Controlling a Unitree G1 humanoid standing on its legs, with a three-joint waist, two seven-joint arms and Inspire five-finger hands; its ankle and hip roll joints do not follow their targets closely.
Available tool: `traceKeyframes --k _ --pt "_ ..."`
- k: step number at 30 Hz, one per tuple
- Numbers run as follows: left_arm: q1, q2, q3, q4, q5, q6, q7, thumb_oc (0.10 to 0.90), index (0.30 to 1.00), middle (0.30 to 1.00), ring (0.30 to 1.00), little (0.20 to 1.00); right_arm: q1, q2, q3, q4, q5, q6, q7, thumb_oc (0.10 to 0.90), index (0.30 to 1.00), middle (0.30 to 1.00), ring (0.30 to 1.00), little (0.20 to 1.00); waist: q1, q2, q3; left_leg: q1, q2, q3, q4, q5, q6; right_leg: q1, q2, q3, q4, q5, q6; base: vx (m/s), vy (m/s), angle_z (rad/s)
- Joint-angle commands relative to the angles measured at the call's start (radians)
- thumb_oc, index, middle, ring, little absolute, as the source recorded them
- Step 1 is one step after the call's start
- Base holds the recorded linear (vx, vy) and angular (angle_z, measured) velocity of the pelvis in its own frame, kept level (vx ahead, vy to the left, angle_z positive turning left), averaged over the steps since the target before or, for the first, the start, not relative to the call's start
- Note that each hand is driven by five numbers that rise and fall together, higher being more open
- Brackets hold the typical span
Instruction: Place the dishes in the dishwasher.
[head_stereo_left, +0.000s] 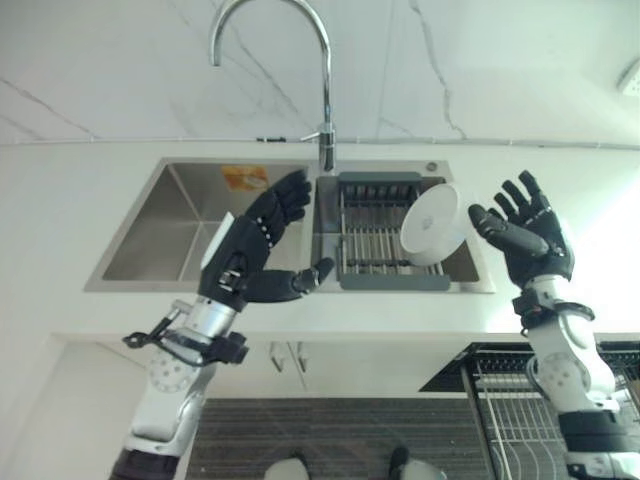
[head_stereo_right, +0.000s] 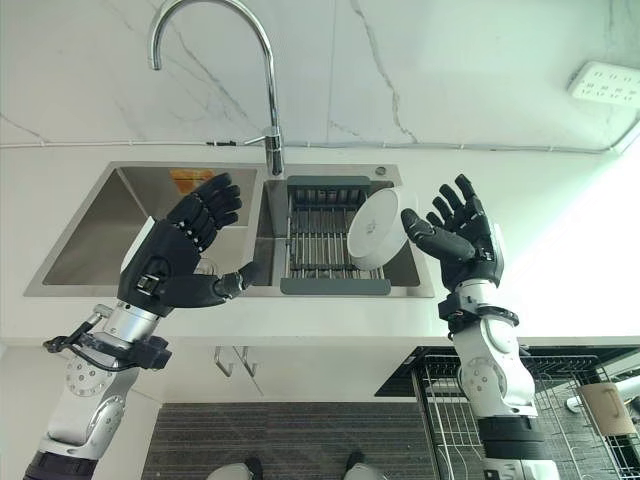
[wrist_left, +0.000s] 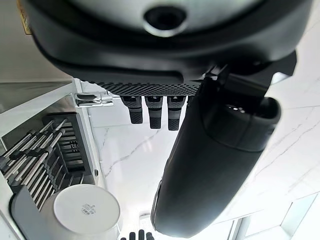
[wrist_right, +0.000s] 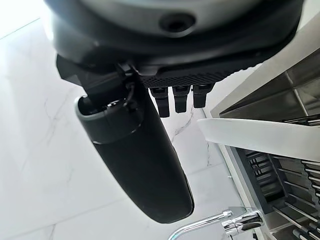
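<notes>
A pale counter (head_stereo_right: 560, 290) runs below a marble-veined wall, with a steel double sink (head_stereo_right: 90, 240) set into it and a tall curved tap (head_stereo_right: 268, 140) rising at the divider between the two basins; a dark-framed drying rack (head_stereo_right: 325, 240) of metal bars lies across the right basin, and a white bowl (head_stereo_right: 378, 228) stands tilted on its edge at the rack's right end. Below the counter's front edge, at the right, a wire dishwasher rack (head_stereo_right: 450, 415) stands pulled out.
</notes>
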Motion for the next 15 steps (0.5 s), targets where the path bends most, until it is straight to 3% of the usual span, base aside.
traceKeyframes --k 1,15 --pt "-0.109 0.036 -0.002 -0.056 -0.023 -0.08 0.006 0.8 0.9 0.9 0.9 0.9 -0.126 -0.056 -0.037 -0.007 -0.014 -0.09 0.011 0.8 0.9 0.9 0.9 0.9 0.008 -0.023 -0.067 0.076 0.026 0.014 0.008 -0.114 -0.018 0.03 -0.042 -0.008 0.052 -0.09 0.071 0.0 0.0 0.0" --pt "-0.126 0.041 -0.021 -0.033 -0.022 -0.076 0.006 0.8 0.9 0.9 0.9 0.9 -0.161 -0.052 0.001 0.105 0.038 -0.024 0.038 0.8 0.9 0.9 0.9 0.9 0.022 -0.023 -0.067 0.077 0.024 0.016 0.008 -0.114 -0.017 0.04 -0.043 -0.014 0.052 -0.097 0.069 0.0 0.0 0.0"
